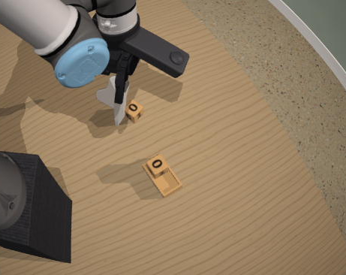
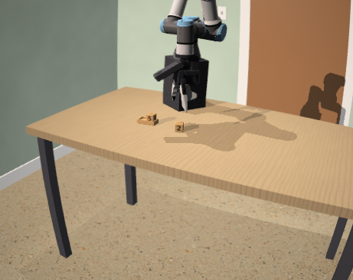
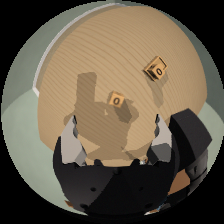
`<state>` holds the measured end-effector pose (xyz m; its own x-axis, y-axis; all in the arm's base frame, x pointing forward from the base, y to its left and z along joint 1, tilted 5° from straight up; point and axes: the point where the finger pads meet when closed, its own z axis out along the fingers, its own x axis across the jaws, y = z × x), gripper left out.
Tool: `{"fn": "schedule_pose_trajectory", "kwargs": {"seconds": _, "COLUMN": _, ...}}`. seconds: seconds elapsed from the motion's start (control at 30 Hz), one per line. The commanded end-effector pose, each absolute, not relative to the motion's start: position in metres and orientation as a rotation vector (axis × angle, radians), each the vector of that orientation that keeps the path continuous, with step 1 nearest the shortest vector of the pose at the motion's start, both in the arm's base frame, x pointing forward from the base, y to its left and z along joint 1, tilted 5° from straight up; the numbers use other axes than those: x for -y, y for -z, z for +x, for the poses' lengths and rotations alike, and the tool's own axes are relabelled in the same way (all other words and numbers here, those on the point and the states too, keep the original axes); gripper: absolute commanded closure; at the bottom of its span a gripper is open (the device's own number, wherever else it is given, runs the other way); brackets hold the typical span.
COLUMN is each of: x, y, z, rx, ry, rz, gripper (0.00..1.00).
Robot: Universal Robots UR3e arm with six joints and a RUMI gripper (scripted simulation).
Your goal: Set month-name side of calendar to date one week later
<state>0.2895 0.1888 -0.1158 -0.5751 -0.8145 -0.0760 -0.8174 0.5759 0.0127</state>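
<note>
A small wooden tray (image 1: 169, 184) (image 2: 144, 121) lies on the table. One cube (image 1: 156, 165) (image 2: 151, 117) (image 3: 158, 68) sits in one end of it, with a 0 on top and a 5 on the side seen from the exterior view. The tray's other slot is empty. A second cube (image 1: 133, 110) (image 2: 179, 127) (image 3: 117, 100) lies loose on the table, 0 on top and 2 on its side. My gripper (image 1: 113, 107) (image 2: 181, 96) (image 3: 116, 115) is open and empty, raised above the table just beside the loose cube.
The wooden table (image 1: 233, 188) (image 2: 257, 161) carries the arm's black base block (image 1: 38, 210) (image 2: 200, 76) at its back. The table's edge runs along the stone floor (image 1: 290, 75).
</note>
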Motion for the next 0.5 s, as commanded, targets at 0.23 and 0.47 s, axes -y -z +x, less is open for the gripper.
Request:
{"fn": "schedule_pose_trajectory", "kwargs": {"seconds": 0.23, "x": -0.1881, "y": 0.1139, "z": 0.2907, "rx": -2.491, "ry": -0.07, "rz": -1.795, "gripper": 0.0}}
{"fn": "schedule_pose_trajectory", "kwargs": {"seconds": 0.47, "x": -0.1882, "y": 0.1132, "z": 0.2908, "rx": -2.411, "ry": -0.066, "rz": -1.898, "gripper": 0.0}}
